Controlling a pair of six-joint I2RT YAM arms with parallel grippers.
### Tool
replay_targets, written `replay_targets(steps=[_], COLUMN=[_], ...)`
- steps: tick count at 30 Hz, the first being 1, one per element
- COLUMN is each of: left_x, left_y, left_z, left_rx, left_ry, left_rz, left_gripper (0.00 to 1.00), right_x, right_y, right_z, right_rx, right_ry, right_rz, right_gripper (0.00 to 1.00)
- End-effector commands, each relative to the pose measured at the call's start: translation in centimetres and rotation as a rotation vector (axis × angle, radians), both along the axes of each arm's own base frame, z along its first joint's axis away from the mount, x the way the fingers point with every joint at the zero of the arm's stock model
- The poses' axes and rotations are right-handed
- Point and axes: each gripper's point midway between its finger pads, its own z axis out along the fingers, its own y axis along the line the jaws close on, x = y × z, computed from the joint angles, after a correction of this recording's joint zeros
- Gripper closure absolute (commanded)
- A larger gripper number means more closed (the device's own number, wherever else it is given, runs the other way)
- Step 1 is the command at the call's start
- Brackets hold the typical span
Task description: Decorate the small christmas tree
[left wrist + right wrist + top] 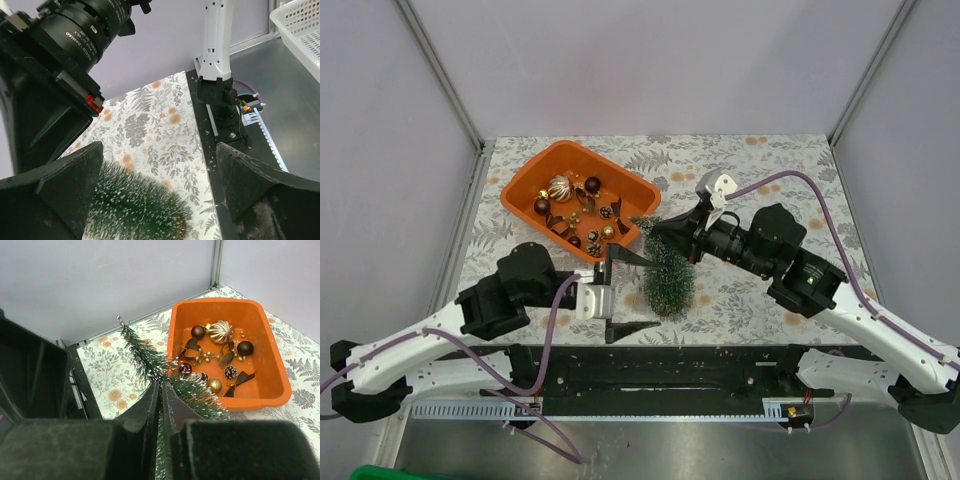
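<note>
pinching small christmas tree [670,282] in right gripper [657,229]

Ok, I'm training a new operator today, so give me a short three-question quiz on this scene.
1. True or false: the right hand is shut on the slim, white-frosted green bristle christmas tree.
2. Where are the round baubles and pinecones? A) hung on the tree B) in the orange plastic tray C) in the right hand
3. Fill in: the left hand has its jaws ____.
Key: 1 true; 2 B; 3 open.
</note>
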Motion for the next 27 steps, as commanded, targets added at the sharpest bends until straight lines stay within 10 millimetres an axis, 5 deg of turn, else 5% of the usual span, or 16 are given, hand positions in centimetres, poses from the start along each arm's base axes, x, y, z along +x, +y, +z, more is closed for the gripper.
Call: replay_targets(steps=[1, 7, 16, 27], left_x=[0.6, 0.6, 2.1, 0.7], left_y=[-1.9, -4.2, -5.6, -6.9], left_z=[1.8, -0.1, 0.4, -0.6], left_rx=[-0.096, -0.108, -0.176, -0.171], left_ry=[0.105, 0.073, 0.075, 0.041], left_rz=[0.064, 0.09, 0.179, 0.112], left_gripper=[0.01, 0.01, 0.01, 0.05], right_x=[0.1, -0.2, -0.4, -0.7], right_y=[0.4, 0.8, 0.9, 1.0], right_z=[-0.8, -0.7, -1.3, -1.5], right_rx=[-0.042, -0.065, -0.089, -0.099], right_ry=[0.025, 0.016, -0.009, -0.015], right_rz=[-0.027, -0.038, -0.057, -0.058], right_gripper=[0.91, 0.92, 0.93, 0.94])
